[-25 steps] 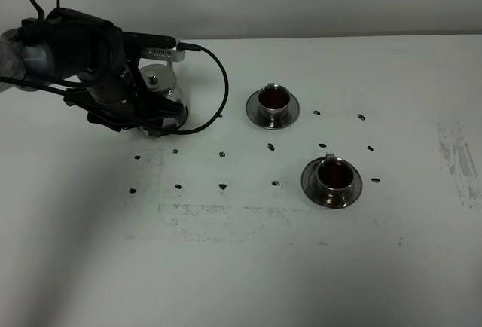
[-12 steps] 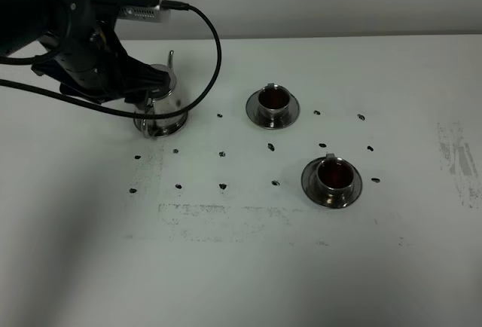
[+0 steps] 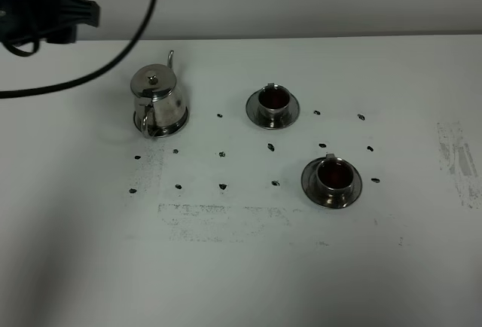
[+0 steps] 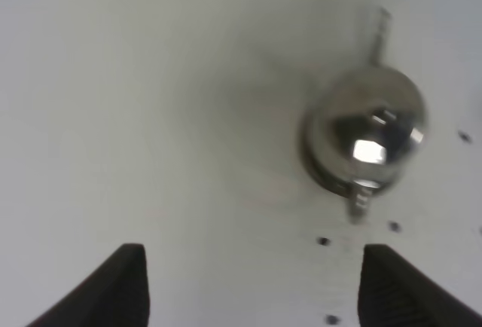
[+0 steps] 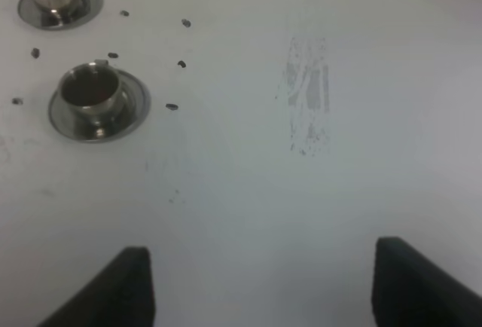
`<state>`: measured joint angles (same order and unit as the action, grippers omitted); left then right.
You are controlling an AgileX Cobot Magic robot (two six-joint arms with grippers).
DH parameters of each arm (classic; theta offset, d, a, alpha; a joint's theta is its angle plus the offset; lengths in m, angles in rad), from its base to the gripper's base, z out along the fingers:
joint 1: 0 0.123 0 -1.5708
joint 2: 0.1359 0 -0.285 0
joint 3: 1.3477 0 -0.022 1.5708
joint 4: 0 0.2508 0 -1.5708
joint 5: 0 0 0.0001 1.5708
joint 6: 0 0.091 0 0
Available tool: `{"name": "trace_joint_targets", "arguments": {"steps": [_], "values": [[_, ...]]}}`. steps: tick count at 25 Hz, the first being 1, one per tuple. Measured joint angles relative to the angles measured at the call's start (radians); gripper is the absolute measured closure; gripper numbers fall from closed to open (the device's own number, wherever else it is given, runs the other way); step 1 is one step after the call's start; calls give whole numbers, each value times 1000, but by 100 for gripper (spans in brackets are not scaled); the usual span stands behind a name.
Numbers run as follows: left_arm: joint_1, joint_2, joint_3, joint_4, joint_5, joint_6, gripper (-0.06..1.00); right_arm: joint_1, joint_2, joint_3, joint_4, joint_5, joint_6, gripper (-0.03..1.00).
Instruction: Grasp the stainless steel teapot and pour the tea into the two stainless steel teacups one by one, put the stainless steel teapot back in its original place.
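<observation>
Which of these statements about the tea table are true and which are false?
1. The teapot stands upright on its round disc. True.
2. The left pincer grips the teapot. False: it is open and empty.
3. Both teacups hold reddish-brown tea. True.
4. One teacup lies tipped over. False: both stand upright on saucers.
5. The right pincer holds a cup. False: it is open and empty.

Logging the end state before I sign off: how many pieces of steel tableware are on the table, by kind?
Shiny bell-shaped steel teapot with knobbed lid: 1
Small steel teacups holding reddish-brown tea: 2
Round steel saucers under the cups: 2
Flat steel disc under the teapot: 1
Total: 6
</observation>
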<state>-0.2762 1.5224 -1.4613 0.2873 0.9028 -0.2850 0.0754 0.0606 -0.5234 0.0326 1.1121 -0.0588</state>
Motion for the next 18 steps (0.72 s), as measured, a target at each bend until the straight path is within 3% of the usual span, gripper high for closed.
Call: {"name": "trace_joint_targets", "arguments": {"steps": [7, 13, 18], "values": [[209, -325, 287, -11, -44, 4, 38, 0, 0, 0, 0, 0, 0, 38], [375, -710, 541, -119, 1, 122, 38, 0, 0, 0, 0, 0, 0, 38], [396, -963, 690, -252, 36, 241, 38, 0, 0, 0, 0, 0, 1, 38]]}}
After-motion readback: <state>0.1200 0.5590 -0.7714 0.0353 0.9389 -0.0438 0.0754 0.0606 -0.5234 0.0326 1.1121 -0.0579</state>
